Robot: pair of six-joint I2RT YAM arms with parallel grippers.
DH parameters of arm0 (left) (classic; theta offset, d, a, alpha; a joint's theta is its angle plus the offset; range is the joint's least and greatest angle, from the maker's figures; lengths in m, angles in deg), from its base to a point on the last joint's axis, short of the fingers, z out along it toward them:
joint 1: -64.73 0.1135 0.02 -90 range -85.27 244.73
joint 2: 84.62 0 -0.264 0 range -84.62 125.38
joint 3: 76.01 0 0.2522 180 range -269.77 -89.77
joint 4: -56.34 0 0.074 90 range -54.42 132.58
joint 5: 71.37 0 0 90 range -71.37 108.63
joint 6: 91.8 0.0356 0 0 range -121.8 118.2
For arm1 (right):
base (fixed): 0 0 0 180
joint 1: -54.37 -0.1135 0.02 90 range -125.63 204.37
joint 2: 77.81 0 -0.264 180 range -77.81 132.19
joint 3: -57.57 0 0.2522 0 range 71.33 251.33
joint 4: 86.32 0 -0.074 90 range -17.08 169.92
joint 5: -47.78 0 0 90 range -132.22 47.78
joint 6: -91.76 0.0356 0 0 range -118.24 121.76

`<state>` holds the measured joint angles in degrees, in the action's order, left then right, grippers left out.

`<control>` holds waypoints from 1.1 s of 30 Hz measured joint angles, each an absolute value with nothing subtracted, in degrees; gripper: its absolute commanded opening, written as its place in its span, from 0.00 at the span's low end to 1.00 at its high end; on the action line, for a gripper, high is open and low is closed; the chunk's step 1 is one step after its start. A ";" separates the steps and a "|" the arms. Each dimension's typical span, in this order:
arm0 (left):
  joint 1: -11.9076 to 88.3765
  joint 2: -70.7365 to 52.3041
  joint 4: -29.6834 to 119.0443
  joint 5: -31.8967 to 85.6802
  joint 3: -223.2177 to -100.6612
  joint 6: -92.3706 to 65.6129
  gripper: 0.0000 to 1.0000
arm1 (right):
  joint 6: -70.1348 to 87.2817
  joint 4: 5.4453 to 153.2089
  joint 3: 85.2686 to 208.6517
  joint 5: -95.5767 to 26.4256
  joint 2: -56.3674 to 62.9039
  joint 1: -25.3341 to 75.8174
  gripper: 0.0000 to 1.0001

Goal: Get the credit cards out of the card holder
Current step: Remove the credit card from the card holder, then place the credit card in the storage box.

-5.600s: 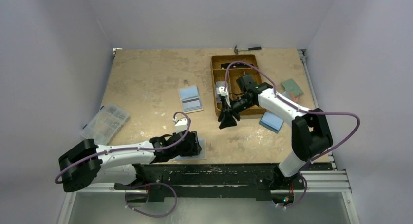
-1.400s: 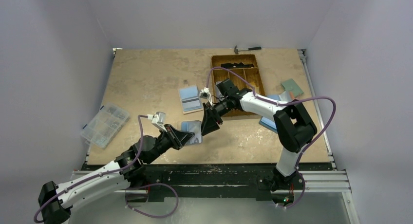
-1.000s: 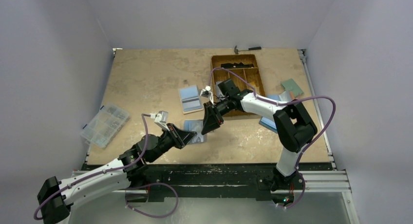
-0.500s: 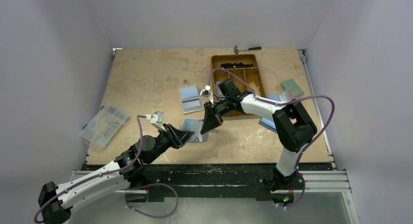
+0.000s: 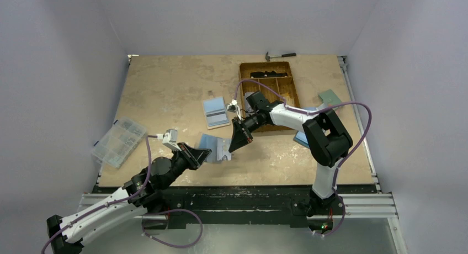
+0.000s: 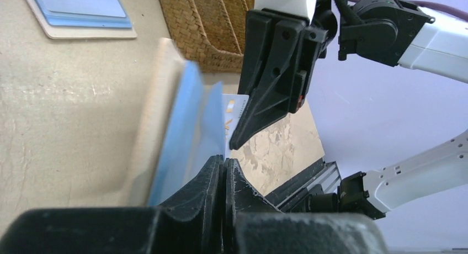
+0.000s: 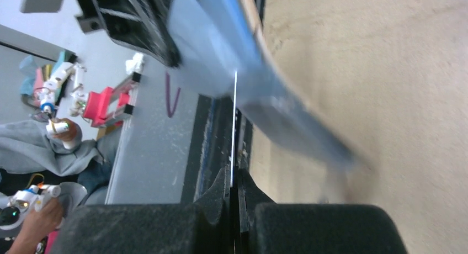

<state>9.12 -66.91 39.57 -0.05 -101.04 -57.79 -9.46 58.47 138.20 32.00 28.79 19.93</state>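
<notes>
The card holder (image 5: 209,143) stands tilted on edge near the front middle of the table (image 5: 165,88), between the two grippers. We cannot tell whether any corner of it touches the board. The left gripper (image 5: 205,152) has its fingers pressed together on the holder's near edge, clamping only a thin light blue inner flap. We judge this grip is there to anchor the holder and turn its open side toward the other arm.

The right gripper (image 5: 232,149) comes in from the opposite side, its fingers pinched on a thin credit card (image 6: 234,111). The card shows as white with small orange marks in the left wrist view and as a bare edge-on line in the right wrist view. Part of the card stands clear of the holder, beside the blue face. How much of it is in the pocket is hidden.

With one arm holding and the other pulling, the card can slide out along its own plane instead of dragging the whole holder. The step in hand looks like drawing this card free.

A woven tray (image 5: 269,88) sits just behind the right gripper, and a flat blue-and-grey piece (image 5: 215,111) lies beside it on the board.
</notes>
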 measured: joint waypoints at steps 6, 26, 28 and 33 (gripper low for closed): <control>9.12 -71.10 34.74 -2.93 -99.99 -58.81 0.00 | -20.61 47.59 142.15 27.21 31.57 20.96 0.00; 9.12 -58.30 20.34 -10.19 -99.53 -62.77 0.00 | -28.26 39.37 156.64 -0.09 23.09 37.86 0.00; 9.12 -57.40 20.23 -10.19 -99.53 -62.77 0.00 | -28.17 38.75 160.12 -3.10 25.34 37.48 0.00; 9.12 -58.56 20.10 -10.14 -99.53 -62.75 0.00 | -27.32 37.86 166.81 -8.39 31.59 37.11 0.00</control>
<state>9.12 -58.56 20.10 -10.14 -99.53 -62.75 -27.32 37.86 166.81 -8.39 31.59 37.11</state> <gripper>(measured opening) 0.025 0.025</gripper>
